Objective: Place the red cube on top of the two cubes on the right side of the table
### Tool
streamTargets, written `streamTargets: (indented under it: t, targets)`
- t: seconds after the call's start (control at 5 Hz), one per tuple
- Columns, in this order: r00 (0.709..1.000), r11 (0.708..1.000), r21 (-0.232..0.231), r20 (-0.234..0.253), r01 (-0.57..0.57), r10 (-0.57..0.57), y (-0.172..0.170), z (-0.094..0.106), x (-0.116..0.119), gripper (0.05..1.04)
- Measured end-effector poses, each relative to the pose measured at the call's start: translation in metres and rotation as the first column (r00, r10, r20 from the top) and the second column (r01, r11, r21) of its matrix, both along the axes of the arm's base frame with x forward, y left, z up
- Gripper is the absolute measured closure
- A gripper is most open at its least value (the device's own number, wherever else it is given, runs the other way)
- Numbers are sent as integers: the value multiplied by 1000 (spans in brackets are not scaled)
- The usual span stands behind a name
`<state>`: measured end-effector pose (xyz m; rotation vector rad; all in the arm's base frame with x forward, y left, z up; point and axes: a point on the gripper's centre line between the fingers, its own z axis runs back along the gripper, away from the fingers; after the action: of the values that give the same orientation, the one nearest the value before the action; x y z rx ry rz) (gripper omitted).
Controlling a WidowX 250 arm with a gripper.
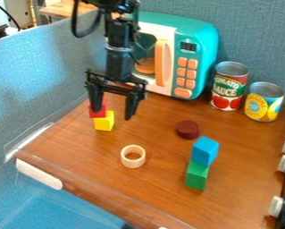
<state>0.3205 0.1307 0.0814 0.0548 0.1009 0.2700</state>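
Note:
My gripper (113,109) hangs open over the left part of the table, its fingers pointing down and spread apart. The red cube (97,112) rests on the yellow cube (105,121) at the left, partly hidden behind the gripper's left finger; whether that finger touches it I cannot tell. On the right side, the blue cube (204,150) is stacked on the green cube (196,175).
A toy microwave (195,49) stands behind the gripper. Two cans, one of tomato sauce (229,86) and one yellow (264,102), are at the back right. A dark red disc (188,129) and a wooden ring (133,156) lie mid-table. Knobs (277,205) line the right edge.

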Motion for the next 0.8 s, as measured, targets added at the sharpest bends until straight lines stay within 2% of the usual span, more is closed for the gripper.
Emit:
streamTargets:
  t: [0.4,0.8]
  targets:
    - [998,997,-44,1,-56,56,24,4,-3,83]
    - [994,992,-64,-32,-104,102,45,-2,1,83]
